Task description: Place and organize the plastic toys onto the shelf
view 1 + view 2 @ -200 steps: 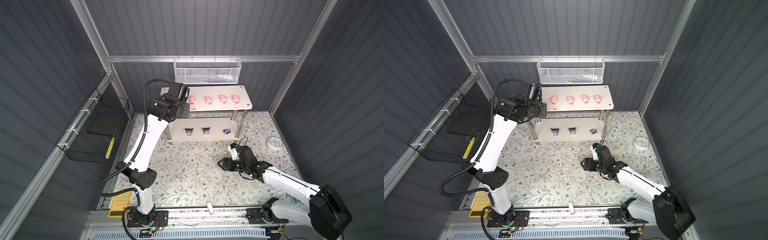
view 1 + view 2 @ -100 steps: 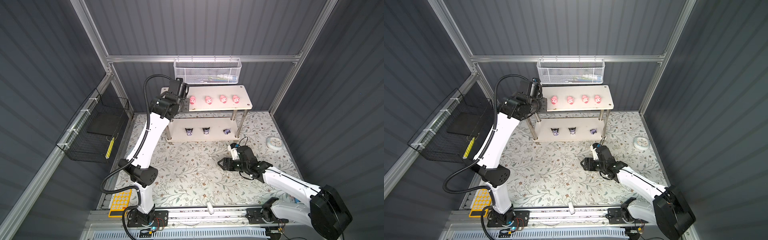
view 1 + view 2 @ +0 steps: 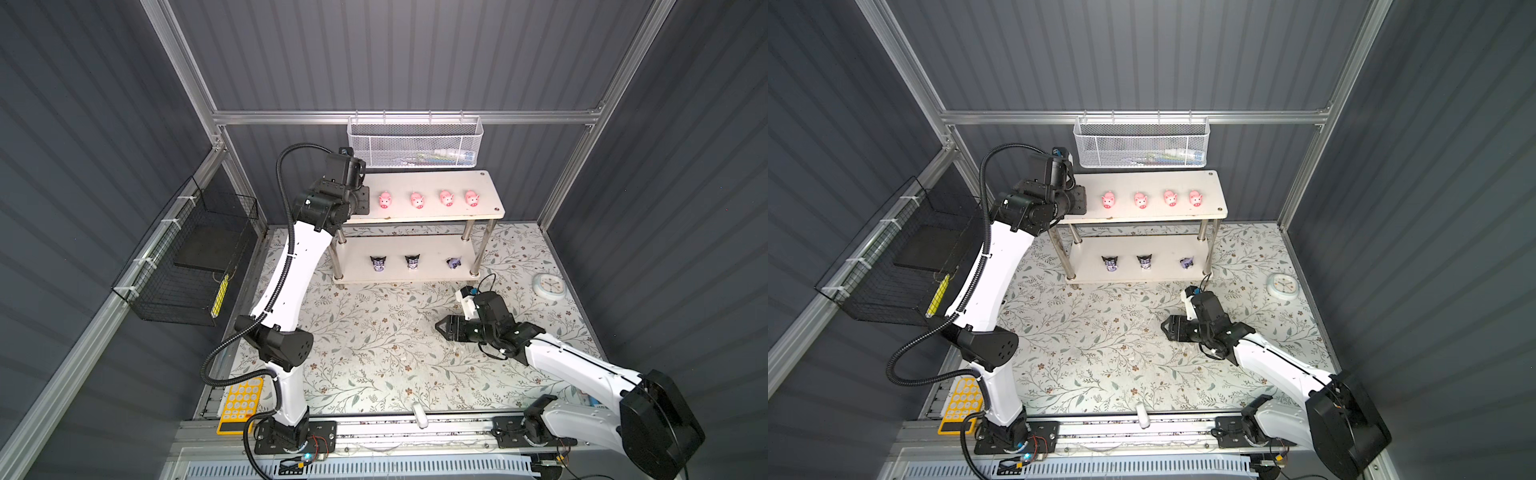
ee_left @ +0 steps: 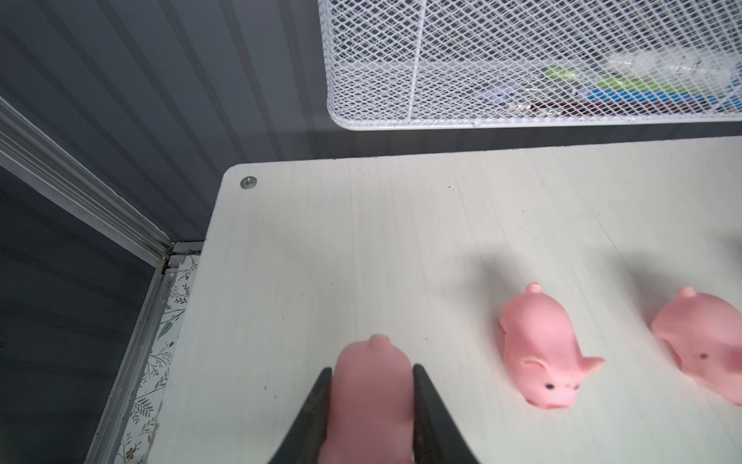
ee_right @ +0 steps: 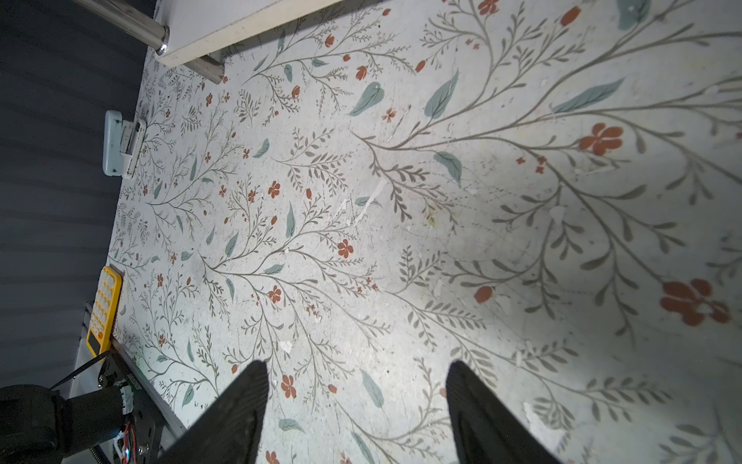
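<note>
The shelf stands at the back. Several pink pigs sit in a row on its top board, and three black-and-purple figures on its lower board. My left gripper is at the left end of the top board. In the left wrist view it is shut on one more pink pig, left of the row's first pig. I cannot tell whether the held pig touches the board. My right gripper hangs open and empty low over the floral mat.
A white mesh basket hangs on the back wall just above the shelf. A black wire basket is fixed to the left wall. A round white clock lies at the right, a yellow calculator at the front left.
The left arm has straightened upward and carried its gripper a little further back over the left end of the top board. The right arm has not moved.
</note>
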### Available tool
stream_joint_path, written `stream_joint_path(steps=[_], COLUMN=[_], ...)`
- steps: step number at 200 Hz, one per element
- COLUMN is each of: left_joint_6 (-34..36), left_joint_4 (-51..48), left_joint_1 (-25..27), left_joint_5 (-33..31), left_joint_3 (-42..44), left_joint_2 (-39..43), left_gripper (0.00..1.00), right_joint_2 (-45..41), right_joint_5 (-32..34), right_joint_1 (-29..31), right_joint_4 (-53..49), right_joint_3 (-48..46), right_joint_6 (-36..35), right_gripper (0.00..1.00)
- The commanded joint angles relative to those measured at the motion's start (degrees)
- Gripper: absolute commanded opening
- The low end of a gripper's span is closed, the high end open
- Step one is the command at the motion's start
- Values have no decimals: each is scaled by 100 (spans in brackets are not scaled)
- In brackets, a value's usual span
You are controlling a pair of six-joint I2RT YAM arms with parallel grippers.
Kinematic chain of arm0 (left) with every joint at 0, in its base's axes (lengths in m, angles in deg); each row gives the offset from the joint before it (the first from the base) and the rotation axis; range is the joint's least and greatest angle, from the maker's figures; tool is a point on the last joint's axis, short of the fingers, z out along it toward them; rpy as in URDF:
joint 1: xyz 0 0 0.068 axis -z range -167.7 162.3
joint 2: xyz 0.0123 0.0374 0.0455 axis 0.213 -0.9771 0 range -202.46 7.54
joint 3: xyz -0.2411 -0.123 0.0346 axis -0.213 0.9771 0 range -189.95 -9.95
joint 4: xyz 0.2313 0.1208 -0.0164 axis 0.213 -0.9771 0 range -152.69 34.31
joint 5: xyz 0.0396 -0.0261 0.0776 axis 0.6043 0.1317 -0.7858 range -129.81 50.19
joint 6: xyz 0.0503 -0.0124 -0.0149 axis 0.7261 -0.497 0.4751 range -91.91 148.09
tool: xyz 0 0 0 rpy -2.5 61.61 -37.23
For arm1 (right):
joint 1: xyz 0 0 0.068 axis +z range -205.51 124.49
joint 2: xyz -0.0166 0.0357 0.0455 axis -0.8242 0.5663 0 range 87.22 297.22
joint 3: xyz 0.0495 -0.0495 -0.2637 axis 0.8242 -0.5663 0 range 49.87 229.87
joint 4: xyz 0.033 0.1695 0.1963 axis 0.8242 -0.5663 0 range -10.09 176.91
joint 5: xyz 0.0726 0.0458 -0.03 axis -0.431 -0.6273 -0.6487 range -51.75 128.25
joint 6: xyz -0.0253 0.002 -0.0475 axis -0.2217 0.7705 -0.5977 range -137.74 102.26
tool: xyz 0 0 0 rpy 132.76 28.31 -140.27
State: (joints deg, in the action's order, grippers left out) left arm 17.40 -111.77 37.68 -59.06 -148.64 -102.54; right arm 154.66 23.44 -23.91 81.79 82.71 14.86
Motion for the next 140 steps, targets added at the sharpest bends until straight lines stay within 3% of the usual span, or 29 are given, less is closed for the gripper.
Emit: stream_joint_path(steps=[1,88,140], left_joint_6=[-33,-125,-185], left_joint_4=[144,261,316], left_joint_1=[-88,-304,-355], left_joint_5=[188,373,389], left_joint_3=[119,333,352], left_joint_2=[-123,-261,-294], left_gripper=[33,34,41], right_joint_2=[-3,32,80], right_joint_5=[8,12,-4], right_joint_1=[-3,-4,3], right_joint_4=[40,64,108], right_joint_3=[-49,-51,-54], right_joint_6=[39,38,36], right_gripper=[72,72,72])
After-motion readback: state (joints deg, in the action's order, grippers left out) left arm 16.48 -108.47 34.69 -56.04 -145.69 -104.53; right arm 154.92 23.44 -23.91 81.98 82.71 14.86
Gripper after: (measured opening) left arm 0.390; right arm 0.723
